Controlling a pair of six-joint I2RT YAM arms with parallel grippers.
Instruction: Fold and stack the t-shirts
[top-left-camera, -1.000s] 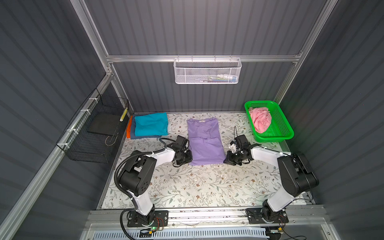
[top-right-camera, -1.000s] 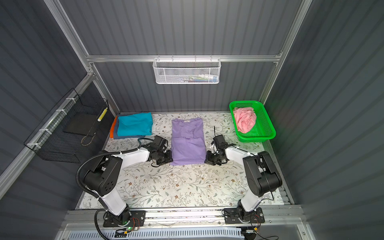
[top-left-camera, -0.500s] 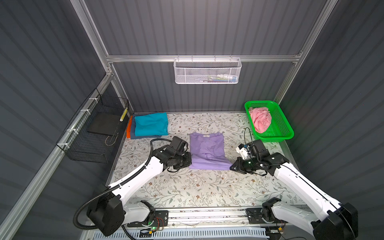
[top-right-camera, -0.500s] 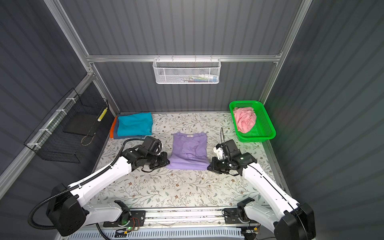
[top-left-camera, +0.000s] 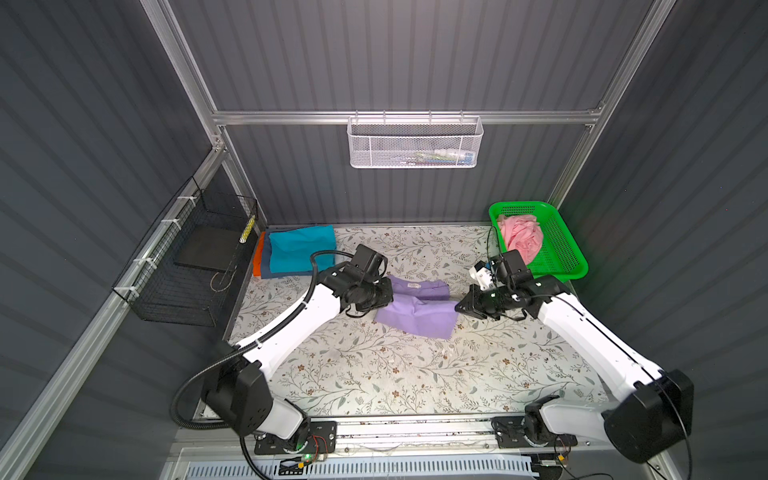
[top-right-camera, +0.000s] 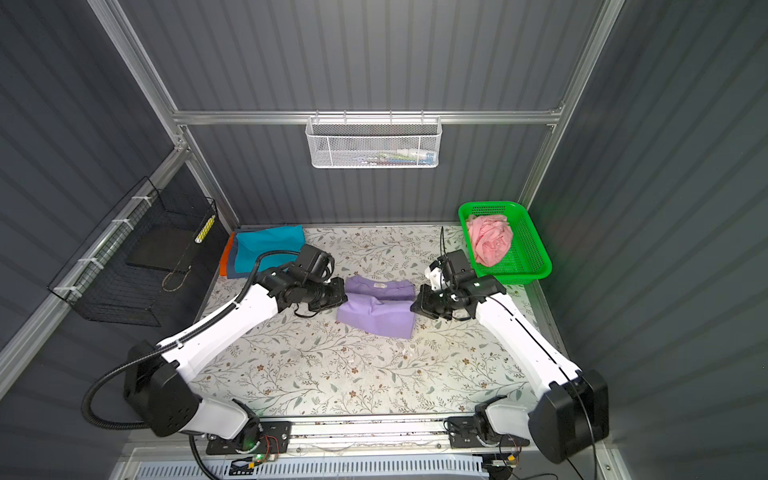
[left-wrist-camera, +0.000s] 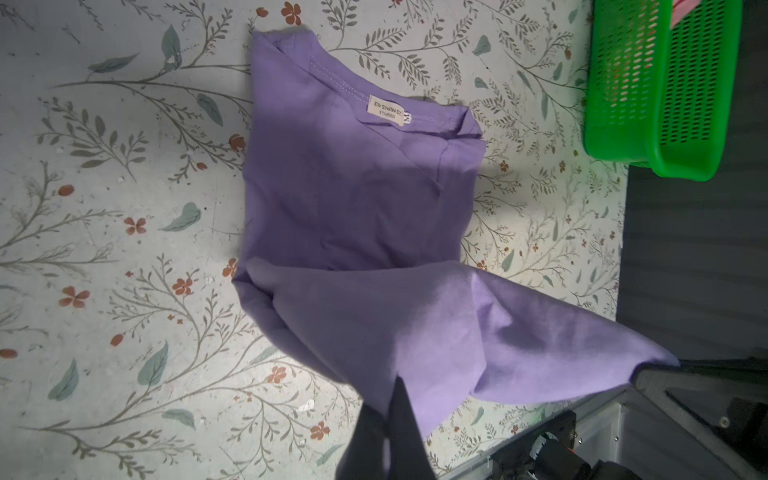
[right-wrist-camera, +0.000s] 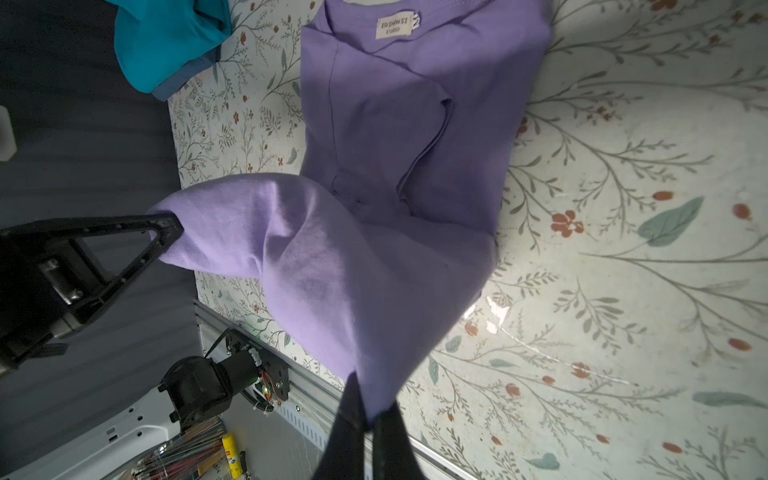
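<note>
A lavender t-shirt (top-left-camera: 415, 309) lies mid-table, its collar and label (left-wrist-camera: 386, 111) toward the back wall. Its lower half is raised off the cloth and doubled over the upper half. My left gripper (top-left-camera: 388, 297) is shut on the hem's left corner (left-wrist-camera: 390, 415). My right gripper (top-left-camera: 459, 309) is shut on the hem's right corner (right-wrist-camera: 368, 419). At the back left, a folded teal t-shirt (top-left-camera: 301, 247) tops a stack over a grey-blue one (top-left-camera: 286, 274) and an orange one (top-left-camera: 258, 259). A crumpled pink t-shirt (top-left-camera: 521, 239) lies in the green basket (top-left-camera: 561, 249).
A floral cloth (top-left-camera: 395, 374) covers the table. A black wire basket (top-left-camera: 195, 266) hangs on the left wall beside the stack. A white mesh basket (top-left-camera: 413, 143) hangs on the back wall. The green basket (top-right-camera: 528, 249) stands close behind my right arm.
The lavender t-shirt lay flat and long. Both grippers drew it toward the front, then lifted its hem and carried it back over the upper half.
</note>
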